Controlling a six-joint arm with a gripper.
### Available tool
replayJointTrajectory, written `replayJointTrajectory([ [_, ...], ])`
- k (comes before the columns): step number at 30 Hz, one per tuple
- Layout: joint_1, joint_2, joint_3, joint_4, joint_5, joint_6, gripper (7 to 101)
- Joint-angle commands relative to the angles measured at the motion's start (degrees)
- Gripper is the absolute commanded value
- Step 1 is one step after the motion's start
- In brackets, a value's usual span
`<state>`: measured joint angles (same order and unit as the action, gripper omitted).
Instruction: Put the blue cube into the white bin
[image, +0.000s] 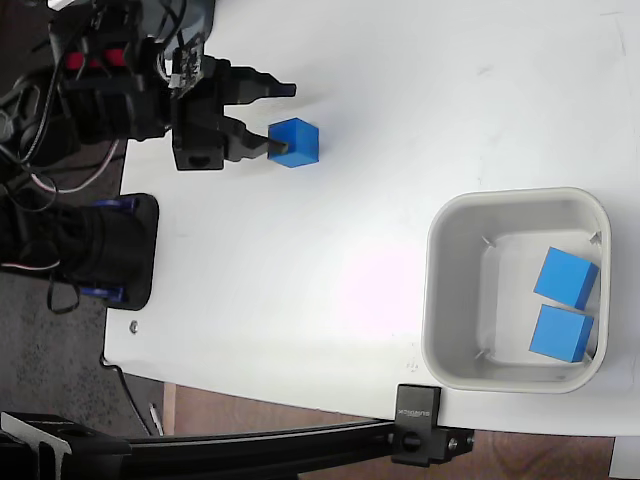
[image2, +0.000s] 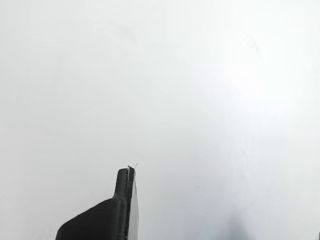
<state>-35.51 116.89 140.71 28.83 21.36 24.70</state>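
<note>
Table: white table (image: 330, 230) runs wide and bare between the hand and the white bin; in the fixed view its left edge drops away beside a black base (image: 125, 250), and its lower edge lies just under the bin, where a black clamp (image: 415, 425) grips it.
Bin: white bin (image: 455, 290) sits at the lower right of the fixed view, near the table's lower and right edges, with two blue cubes (image: 562, 302) inside against its right wall.
Cube: blue cube (image: 294, 141) rests on the table at upper left, well apart from the bin.
Hand: hand (image: 282, 117) reaches in level from the left, fingers spread; the lower finger overlaps the cube's left part in the fixed view, the upper one stands clear above it, nothing held.
Wrist view: only bare table and one dark finger (image2: 117, 210) at the bottom edge; cube and bin are out of sight there.
</note>
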Motion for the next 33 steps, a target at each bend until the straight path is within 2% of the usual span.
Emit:
replayJointTrajectory([
  [1,-0.35,1.05,-0.18,-2.37,-0.09,0.00,99.5],
  [33,-1.67,1.41,10.55,-14.50,0.00,2.20,99.7],
])
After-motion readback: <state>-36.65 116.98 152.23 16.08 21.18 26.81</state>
